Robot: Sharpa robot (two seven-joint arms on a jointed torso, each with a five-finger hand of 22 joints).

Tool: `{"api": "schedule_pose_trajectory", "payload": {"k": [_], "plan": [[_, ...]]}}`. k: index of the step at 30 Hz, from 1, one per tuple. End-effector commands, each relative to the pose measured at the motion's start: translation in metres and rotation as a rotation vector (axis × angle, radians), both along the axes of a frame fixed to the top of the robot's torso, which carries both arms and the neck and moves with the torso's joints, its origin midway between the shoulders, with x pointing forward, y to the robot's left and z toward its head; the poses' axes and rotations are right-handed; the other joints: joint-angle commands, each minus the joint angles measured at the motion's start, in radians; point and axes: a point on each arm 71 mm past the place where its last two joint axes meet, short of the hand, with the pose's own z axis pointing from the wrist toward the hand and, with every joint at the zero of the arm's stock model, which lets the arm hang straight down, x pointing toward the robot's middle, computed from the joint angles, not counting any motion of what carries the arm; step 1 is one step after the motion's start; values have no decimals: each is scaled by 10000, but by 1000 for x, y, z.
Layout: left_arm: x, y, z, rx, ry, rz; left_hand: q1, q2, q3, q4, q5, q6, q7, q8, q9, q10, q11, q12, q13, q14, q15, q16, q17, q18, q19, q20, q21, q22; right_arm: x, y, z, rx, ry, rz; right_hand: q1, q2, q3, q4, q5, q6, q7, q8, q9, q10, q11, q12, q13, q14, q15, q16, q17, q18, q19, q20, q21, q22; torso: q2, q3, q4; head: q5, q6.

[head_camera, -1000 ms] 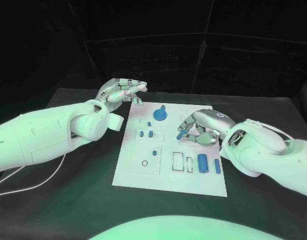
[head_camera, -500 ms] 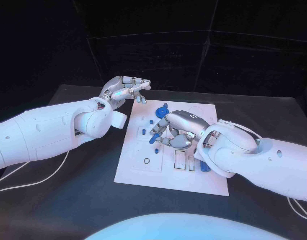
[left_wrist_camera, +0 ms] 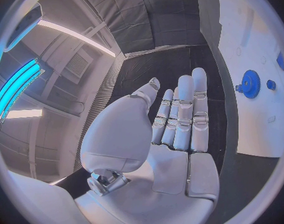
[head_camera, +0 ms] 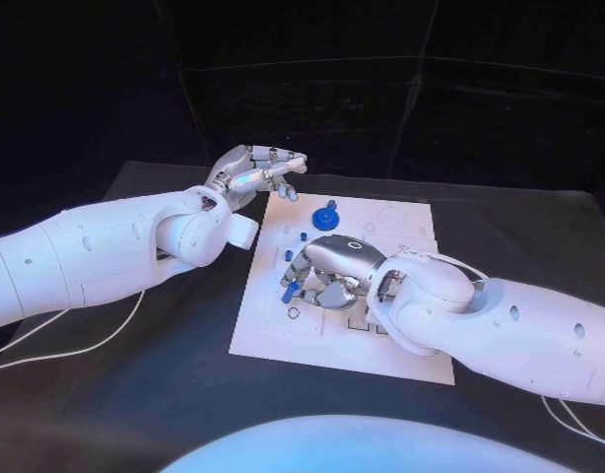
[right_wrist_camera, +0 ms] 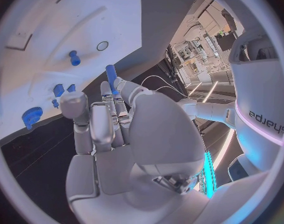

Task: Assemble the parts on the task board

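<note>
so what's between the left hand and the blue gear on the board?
Head view: nothing. Between left hand and blue gear lie only black table and bare task board corner.

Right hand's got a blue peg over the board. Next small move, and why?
Probably lower the right hand a little, toward the round hole on the board. It holds a blue peg in its fingertips, above the board's near-left part, with the peg not yet seated. I can't tell whether peg and hole line up, so go slowly. The left hand hangs open off the board's far corner.
</note>
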Motion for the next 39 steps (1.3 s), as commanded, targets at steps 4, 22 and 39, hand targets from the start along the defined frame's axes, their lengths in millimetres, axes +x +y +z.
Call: {"api": "schedule_pose_trajectory", "payload": {"k": [4,22,39], "plan": [[0,-2,1,-108,-32,-128,73,41,-52,0,9,-43,-6,38,-7,-78,-4,68,-9,-74,-6,-46,-15,128,80,16,-56,-9,-2,3,-5,-1042,-290,260,-54,-58,46,28,47,1,40,46,18,48,56,-39,10,260,-32,25,-3,-43,-17,-19,28,-5,0,9,-7,39,-29],[0,-3,1,-111,-23,-142,73,41,-52,0,9,-43,-6,38,-7,-78,-4,68,-9,-74,-6,-46,-15,128,80,16,-56,-9,-2,4,-9,-1453,-279,291,-60,-60,46,23,47,11,37,50,20,59,53,-37,13,261,-33,31,5,-44,-14,-17,33,5,7,7,7,60,-96],[1,-3,0,-102,-3,-139,73,41,-52,0,9,-43,-6,38,-7,-78,-4,68,-9,-74,-6,-46,-15,128,80,16,-56,-9,-3,7,-16,-1826,-124,421,-72,-69,44,8,39,34,29,58,24,81,46,-38,17,262,-37,39,13,-44,-16,-15,36,9,-3,4,-8,108,-144]]}}
